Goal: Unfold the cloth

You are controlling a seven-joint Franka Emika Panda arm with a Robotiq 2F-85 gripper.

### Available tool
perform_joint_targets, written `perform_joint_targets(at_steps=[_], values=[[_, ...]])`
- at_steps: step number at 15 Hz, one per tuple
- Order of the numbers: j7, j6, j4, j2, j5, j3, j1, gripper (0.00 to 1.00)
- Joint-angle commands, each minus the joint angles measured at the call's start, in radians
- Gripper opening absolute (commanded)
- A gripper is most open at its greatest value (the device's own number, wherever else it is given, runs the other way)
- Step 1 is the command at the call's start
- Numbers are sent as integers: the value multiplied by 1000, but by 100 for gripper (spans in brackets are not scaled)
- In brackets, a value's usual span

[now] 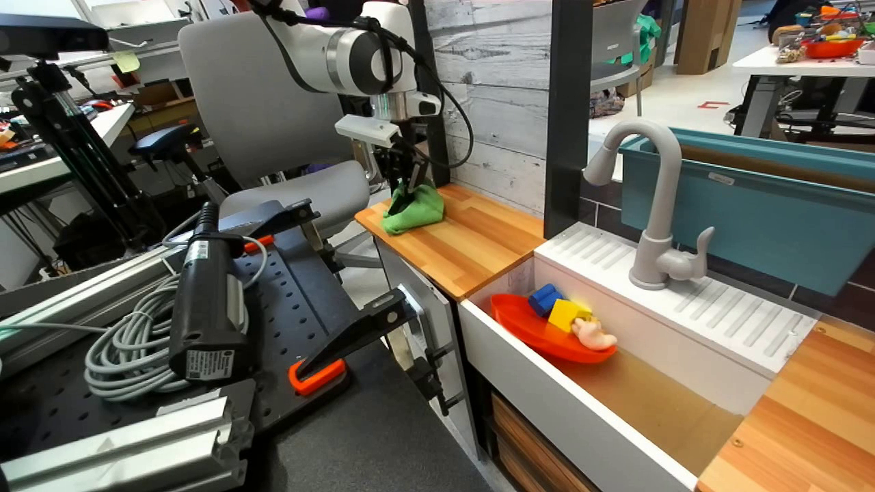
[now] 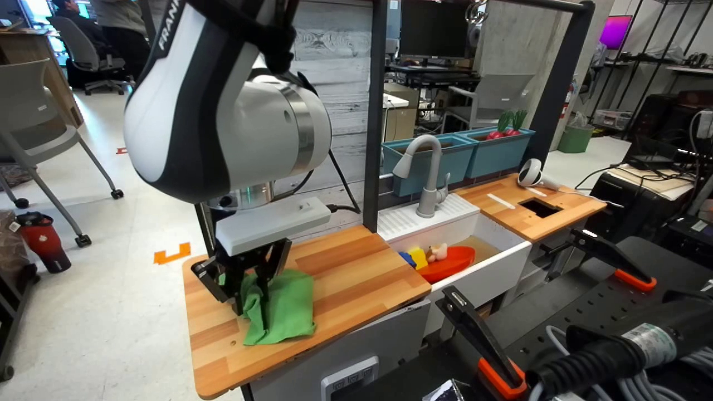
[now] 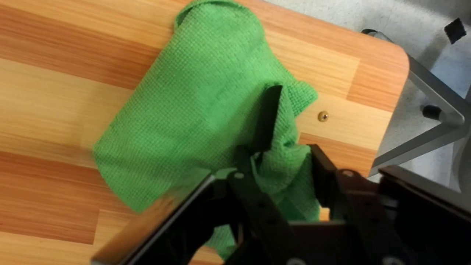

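One red bottle (image 2: 44, 242) stands on the floor (image 2: 117, 323) at the left of an exterior view. One robot arm (image 2: 262, 125) comes in from the top, its wrist bent so that its two jaws point down over the left end of one wooden tabletop (image 2: 356, 267). One green cloth (image 2: 292, 303) lies below them on the tabletop, near the front edge, bunched up at the jaws and flatter to their right. The wrist view shows the jaws parted, one on each side of a raised fold of the cloth; whether they pinch that fold, I cannot tell. Next comes one white sink (image 2: 484, 289), holding at least four things: one blue toy (image 2: 408, 259), one yellow block (image 2: 418, 258), one pale toy (image 2: 439, 252) and one red dish (image 2: 450, 266). One gray tap (image 2: 428, 181) rises behind them. Two teal planters (image 2: 504, 159) stand side by side beyond the sink, with two radishes (image 2: 494, 135) in the right one. Two black clamps (image 2: 479, 334) with orange ends sit well apart toward the right.
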Motion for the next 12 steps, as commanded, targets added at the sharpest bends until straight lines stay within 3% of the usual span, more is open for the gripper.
perform_joint_targets(at_steps=[1,2,3,8,12], values=[[-10,-11,22,12,-16,-6,16,12],[-8,-9,19,10,-17,-7,19,3],[-5,-7,15,7,-17,-9,22,0],[29,12,-41,-49,-12,-14,39,1],[79,43,-161,-181,-4,-13,50,1]])
